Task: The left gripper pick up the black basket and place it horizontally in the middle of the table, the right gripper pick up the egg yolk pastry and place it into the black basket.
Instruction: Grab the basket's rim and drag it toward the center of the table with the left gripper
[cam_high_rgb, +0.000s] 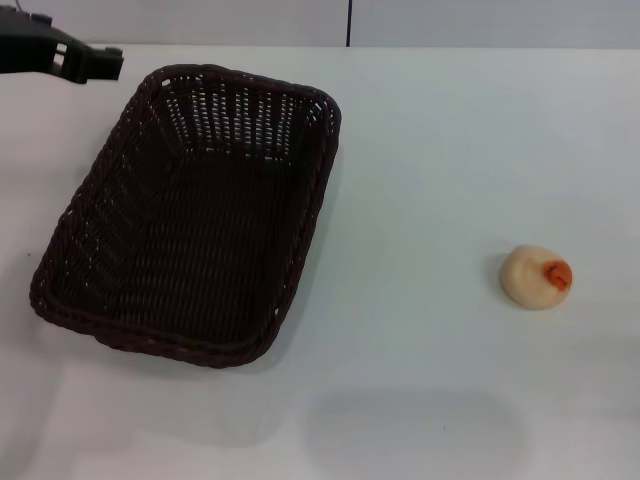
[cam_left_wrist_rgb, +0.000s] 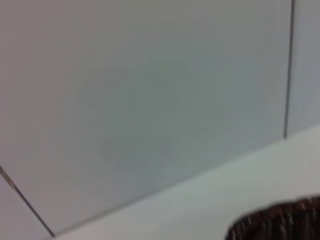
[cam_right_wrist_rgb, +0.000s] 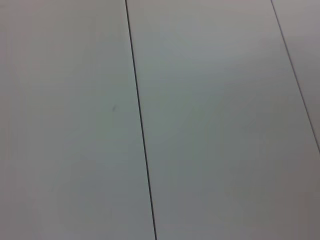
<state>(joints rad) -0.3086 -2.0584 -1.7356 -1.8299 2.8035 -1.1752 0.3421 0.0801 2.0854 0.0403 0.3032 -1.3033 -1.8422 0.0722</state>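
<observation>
The black basket (cam_high_rgb: 190, 215) lies empty on the left half of the white table (cam_high_rgb: 430, 160), its long side running away from me, slightly slanted. A bit of its rim shows in the left wrist view (cam_left_wrist_rgb: 280, 225). My left gripper (cam_high_rgb: 95, 62) hangs at the far left, just beyond the basket's far left corner and apart from it. The egg yolk pastry (cam_high_rgb: 537, 276) sits alone on the table at the right, its orange-red spot facing right. My right gripper is out of view.
A pale panelled wall with dark seams stands behind the table (cam_high_rgb: 349, 22). It fills most of the left wrist view (cam_left_wrist_rgb: 150, 100) and all of the right wrist view (cam_right_wrist_rgb: 200, 120). A faint shadow lies on the table near the front (cam_high_rgb: 410, 430).
</observation>
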